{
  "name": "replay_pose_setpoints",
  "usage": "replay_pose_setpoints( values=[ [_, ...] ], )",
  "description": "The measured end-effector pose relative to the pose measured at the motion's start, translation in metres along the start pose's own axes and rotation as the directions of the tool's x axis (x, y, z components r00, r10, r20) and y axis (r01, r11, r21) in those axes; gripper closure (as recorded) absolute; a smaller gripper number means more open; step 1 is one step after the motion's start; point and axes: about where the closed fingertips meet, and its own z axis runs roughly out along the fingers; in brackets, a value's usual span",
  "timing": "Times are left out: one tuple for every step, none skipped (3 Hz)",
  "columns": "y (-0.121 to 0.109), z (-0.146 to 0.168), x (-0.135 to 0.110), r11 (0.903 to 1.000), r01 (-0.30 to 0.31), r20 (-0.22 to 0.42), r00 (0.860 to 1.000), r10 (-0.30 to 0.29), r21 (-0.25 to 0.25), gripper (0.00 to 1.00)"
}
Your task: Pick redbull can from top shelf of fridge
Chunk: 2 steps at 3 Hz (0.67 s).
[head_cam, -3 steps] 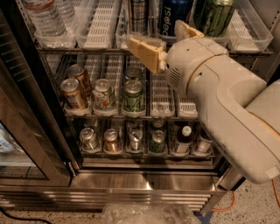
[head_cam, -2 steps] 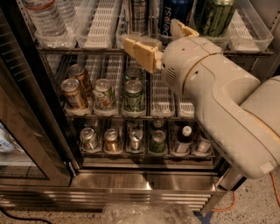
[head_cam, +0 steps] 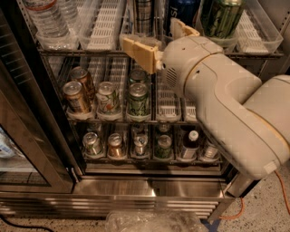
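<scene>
The redbull can (head_cam: 144, 14), slim and silver with dark checked blocks, stands in a clear lane bin on the top shelf (head_cam: 105, 28) of the fridge (head_cam: 136, 190); its top is cut off by the frame edge. My gripper (head_cam: 159, 40) is open, in front of and just below the can at the shelf's front edge. One tan finger (head_cam: 137, 50) is at the can's lower left, the other (head_cam: 183, 29) to its right. It holds nothing.
A dark blue Pepsi can (head_cam: 185, 10) and a wide green can (head_cam: 222, 17) stand right of the redbull can, water bottles (head_cam: 45, 19) at the left. Lower racks hold several cans (head_cam: 137, 99). The glass door (head_cam: 27, 136) hangs open at left. My arm (head_cam: 226, 99) covers the right side.
My gripper and arm have shifted left, closer to the redbull can on the top shelf. Nothing else has moved.
</scene>
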Motion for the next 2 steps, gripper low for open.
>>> replay_pose_setpoints(
  values=[
    [-0.0087, 0.0002, -0.0069, 0.9999, 0.002, 0.008, 1.0, -0.002, 0.015, 0.21],
    [-0.0107, 0.0036, -0.0071, 0.9999, 0.009, 0.007, 1.0, -0.009, 0.014, 0.2]
  ],
)
